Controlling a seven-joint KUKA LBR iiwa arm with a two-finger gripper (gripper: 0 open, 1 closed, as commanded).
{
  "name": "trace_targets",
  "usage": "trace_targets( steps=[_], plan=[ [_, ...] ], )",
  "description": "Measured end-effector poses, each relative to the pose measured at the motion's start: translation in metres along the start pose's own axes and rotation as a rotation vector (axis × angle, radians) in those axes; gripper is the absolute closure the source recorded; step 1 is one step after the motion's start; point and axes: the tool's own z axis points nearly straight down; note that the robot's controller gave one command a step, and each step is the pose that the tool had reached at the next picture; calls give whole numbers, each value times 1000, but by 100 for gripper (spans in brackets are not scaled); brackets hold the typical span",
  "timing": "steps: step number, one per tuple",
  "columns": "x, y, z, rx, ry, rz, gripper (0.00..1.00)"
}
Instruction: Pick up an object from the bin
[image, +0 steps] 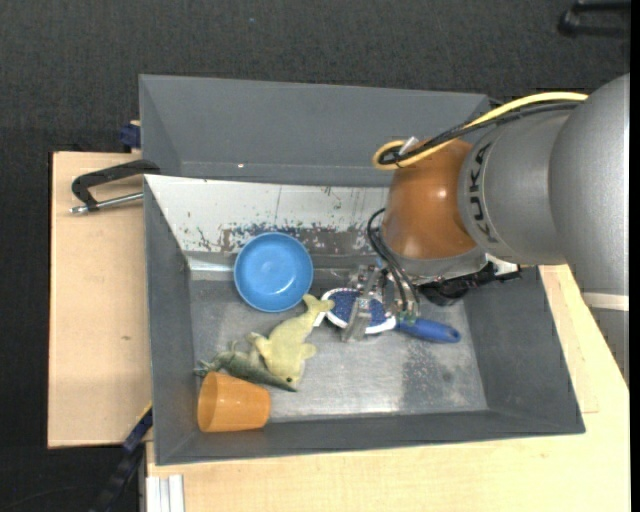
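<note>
The hand (365, 305) is down at the bin (300, 130) floor, right on a blue-and-white thing (338, 300) mid-bin; how far open it is, and whether it has hold of anything, I cannot tell. This looks like the grasp step (not yet a lift). Next calls for a firm close, then a straight rise. A blue handle (432, 330) lies just right; a yellow toy (285, 348) touches it at left, the bowl (273, 270) beyond.

A small blue-and-white thing (347, 309) lies on the floor mid-bin (430, 385), partly hidden.
</note>
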Motion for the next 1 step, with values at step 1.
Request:
trace_targets(
  steps=[1],
  plan=[
    [-1,1,-7,0,0,0,100]
  ],
)
